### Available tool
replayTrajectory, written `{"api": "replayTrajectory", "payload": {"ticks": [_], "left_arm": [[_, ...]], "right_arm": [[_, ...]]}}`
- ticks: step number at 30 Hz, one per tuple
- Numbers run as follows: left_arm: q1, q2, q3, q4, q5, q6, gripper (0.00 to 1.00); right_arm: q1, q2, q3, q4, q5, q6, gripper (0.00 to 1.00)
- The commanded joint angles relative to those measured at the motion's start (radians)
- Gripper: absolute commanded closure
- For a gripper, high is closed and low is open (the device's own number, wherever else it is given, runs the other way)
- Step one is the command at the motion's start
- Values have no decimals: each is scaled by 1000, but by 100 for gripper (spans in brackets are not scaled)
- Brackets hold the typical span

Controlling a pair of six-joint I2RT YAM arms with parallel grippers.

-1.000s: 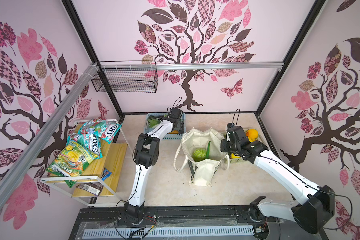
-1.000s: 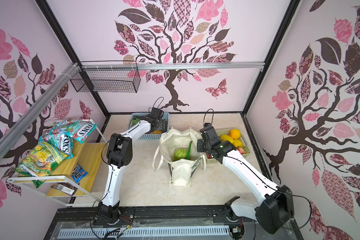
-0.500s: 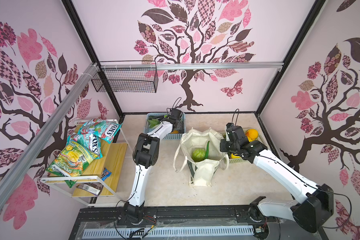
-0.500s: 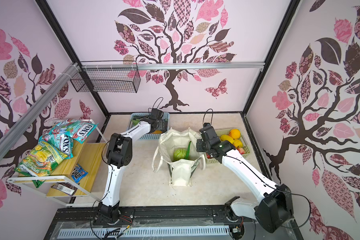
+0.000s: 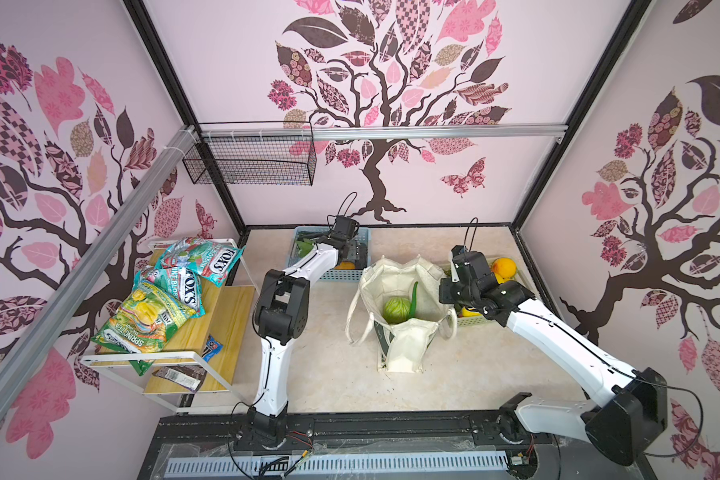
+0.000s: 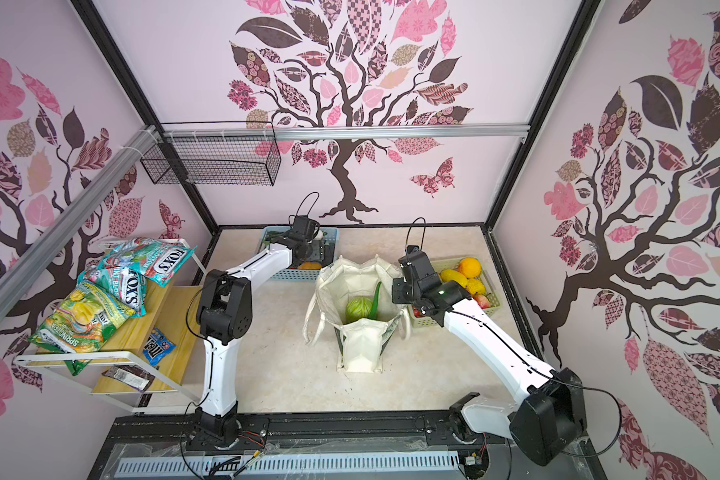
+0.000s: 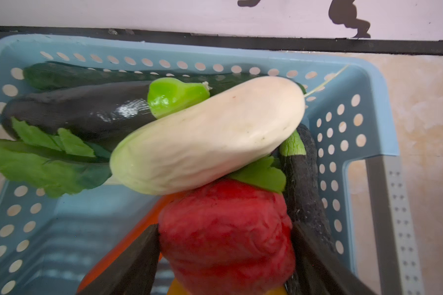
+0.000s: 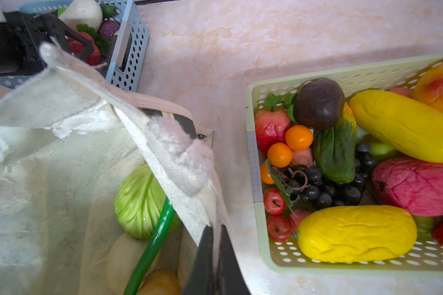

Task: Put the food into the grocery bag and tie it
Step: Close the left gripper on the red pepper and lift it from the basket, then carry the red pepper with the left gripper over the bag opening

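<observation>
I see the grocery bag (image 5: 398, 345) standing open mid-table: cream canvas, handles flopped over the sides, with a green cabbage (image 5: 395, 308) and a long green stalk (image 5: 414, 295) inside. My right gripper (image 8: 214, 229) is clenched on the bag's rim. My left gripper (image 7: 225, 226) is in the blue basket (image 7: 356, 76) at the table's far edge. Its jaws are pressed on a red pepper (image 7: 223, 255) lying under a white radish (image 7: 207, 135).

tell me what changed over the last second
Very little. The left hand has shifted slightly leftward in both top views, inside the blue basket; its fingers sit against both sides of the red pepper, which lies in the basket, not lifted. Unchanged: the right hand still pinches the grocery bag rim, and the cabbage stays inside.
</observation>
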Motion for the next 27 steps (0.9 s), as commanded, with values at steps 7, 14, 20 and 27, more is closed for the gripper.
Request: {"api": "replayTrajectory", "payload": {"ticks": [7,14,20,27], "left_arm": [[25,-157,-110,17,104,-63,20],[42,-276,-166,15,214,-125,20],[63,-390,-213,5,298,-185,20],[70,-527,-256,2,383,-225,20]], "right_arm": [[10,3,4,-16,-36,12,98],[58,25,13,24,-47,40,98],[94,48,-5,78,-70,71,98],[116,68,-4,113,-78,86,98]]}}
